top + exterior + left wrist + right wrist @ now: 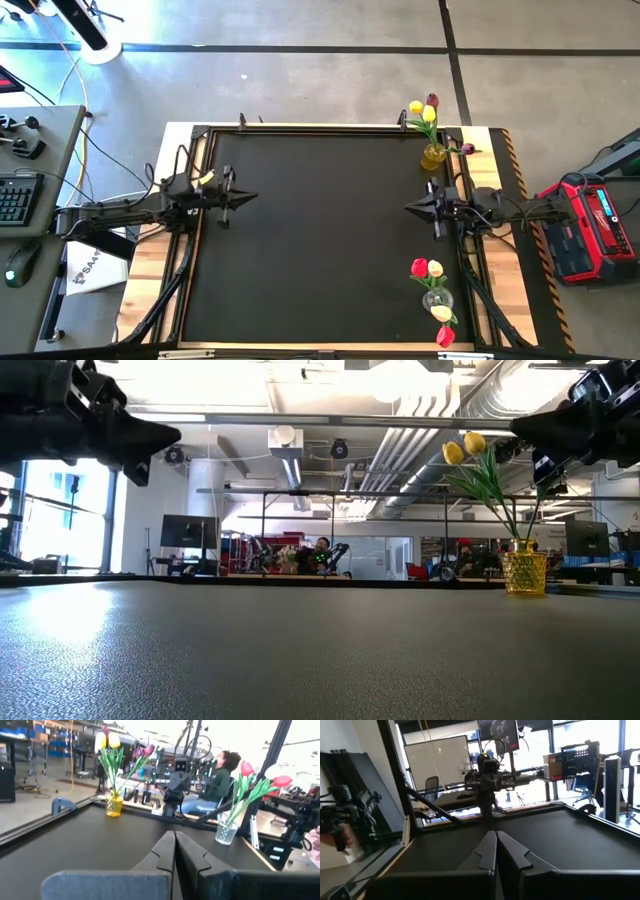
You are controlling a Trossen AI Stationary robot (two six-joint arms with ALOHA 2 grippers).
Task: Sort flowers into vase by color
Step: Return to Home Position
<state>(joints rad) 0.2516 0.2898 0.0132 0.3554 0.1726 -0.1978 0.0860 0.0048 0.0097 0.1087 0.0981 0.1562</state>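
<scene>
grippers both empty, fingers pressed together. left gripper (248,197) sits at left-centre of the high view over the black mat (320,260); right gripper (410,208) at right-centre, pointing toward it. yellow and maroon flowers (424,111) stand in the yellow vase (433,156), upper right of the mat. red and white flowers (421,267) stand in the clear vase (437,299), lower right.

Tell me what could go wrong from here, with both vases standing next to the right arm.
The right gripper, shut, sits between the yellow vase and the transparent vase; a sideways swing of that arm could clip either. The transparent vase stands near the edge of the table, and its red flower leans toward that edge, so a nudge might tip it off. The left gripper, shut, is far from both.
</scene>
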